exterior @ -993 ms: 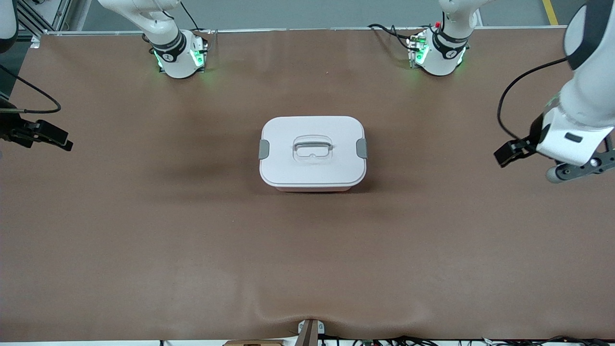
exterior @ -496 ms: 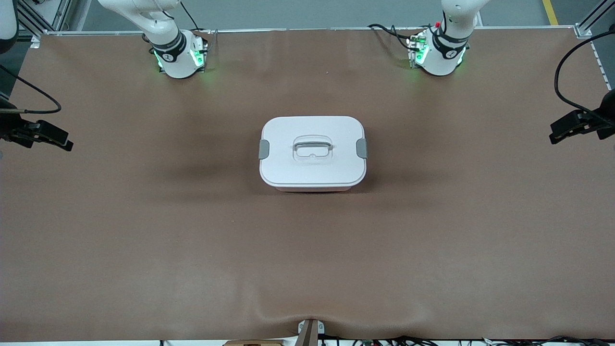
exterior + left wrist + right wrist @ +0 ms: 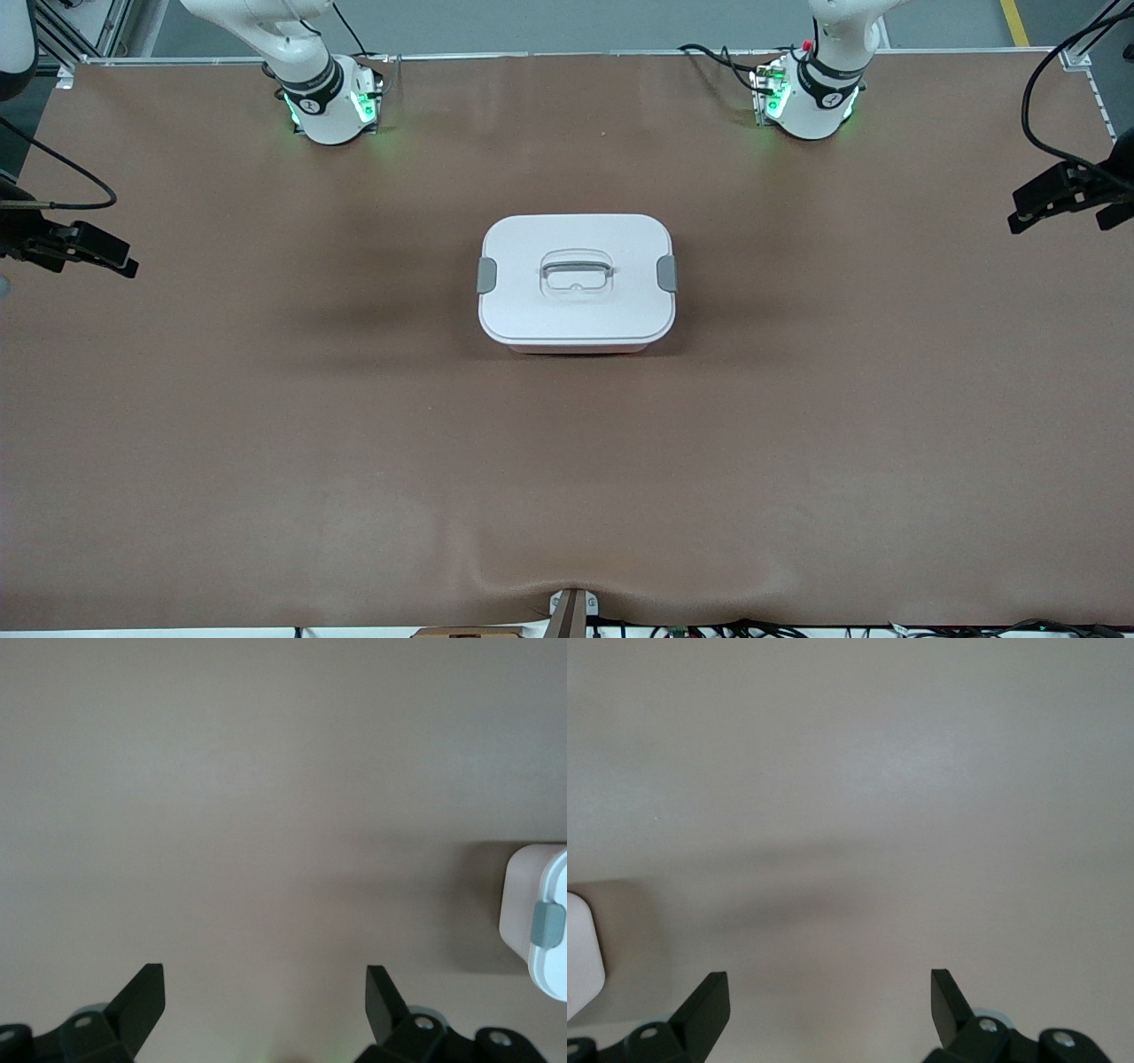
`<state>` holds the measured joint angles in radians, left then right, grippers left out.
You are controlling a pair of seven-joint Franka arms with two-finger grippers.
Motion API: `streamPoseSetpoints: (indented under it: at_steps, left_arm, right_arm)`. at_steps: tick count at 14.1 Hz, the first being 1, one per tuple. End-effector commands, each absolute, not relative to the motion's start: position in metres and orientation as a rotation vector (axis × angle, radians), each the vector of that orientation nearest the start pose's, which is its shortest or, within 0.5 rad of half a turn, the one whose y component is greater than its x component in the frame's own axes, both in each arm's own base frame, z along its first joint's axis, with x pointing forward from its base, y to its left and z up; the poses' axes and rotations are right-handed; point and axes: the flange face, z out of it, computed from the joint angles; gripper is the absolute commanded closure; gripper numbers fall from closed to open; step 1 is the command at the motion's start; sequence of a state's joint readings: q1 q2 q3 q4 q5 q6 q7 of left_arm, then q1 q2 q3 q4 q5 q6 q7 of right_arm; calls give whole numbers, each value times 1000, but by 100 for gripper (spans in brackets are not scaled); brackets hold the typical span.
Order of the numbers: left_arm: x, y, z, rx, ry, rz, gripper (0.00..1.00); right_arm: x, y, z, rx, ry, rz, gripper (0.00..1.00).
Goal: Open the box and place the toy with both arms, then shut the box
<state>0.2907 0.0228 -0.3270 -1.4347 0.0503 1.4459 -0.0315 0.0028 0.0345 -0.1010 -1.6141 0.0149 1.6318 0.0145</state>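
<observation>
Your left tool (image 3: 264,992) has swung out to the brown surface's (image 3: 266,425) edge; both tools hang released, right tool (image 3: 828,997) too, smooth rounded box (image 3: 577,282) clipped shut.

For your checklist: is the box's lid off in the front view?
No, the white lid sits on the box, with both grey clips at its ends.

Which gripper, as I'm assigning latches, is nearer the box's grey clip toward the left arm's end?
Left. The left gripper hangs over that clip's end of the table; the right gripper over the other end, box between.
</observation>
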Motion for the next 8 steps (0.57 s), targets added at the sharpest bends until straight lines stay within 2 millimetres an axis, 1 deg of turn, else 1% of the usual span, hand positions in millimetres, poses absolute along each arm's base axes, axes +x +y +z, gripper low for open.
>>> streamPoseSetpoints:
  at_steps: [1,2,4,6,7,8]
  left_arm:
    - [526,-19,667,-3099,38,30,0]
    - [522,-21,670,-3100,46,25,0]
    - [514,-23,668,-3102,53,34,0]
    - [505,-31,666,-3101,60,45,0]
    - [500,-41,665,-3100,63,48,0]
    - [497,-45,664,-3098,11,54,0]
  right_arm:
    - [563,-53,595,-3130,188,16,0]
    - [563,-49,594,-3130,183,21,0]
    - [563,-50,593,-3130,188,28,0]
    - [563,-45,593,-3130,176,31,0]
    - [563,-45,593,-3131,176,26,0]
    - [563,-45,594,-3131,176,26,0]
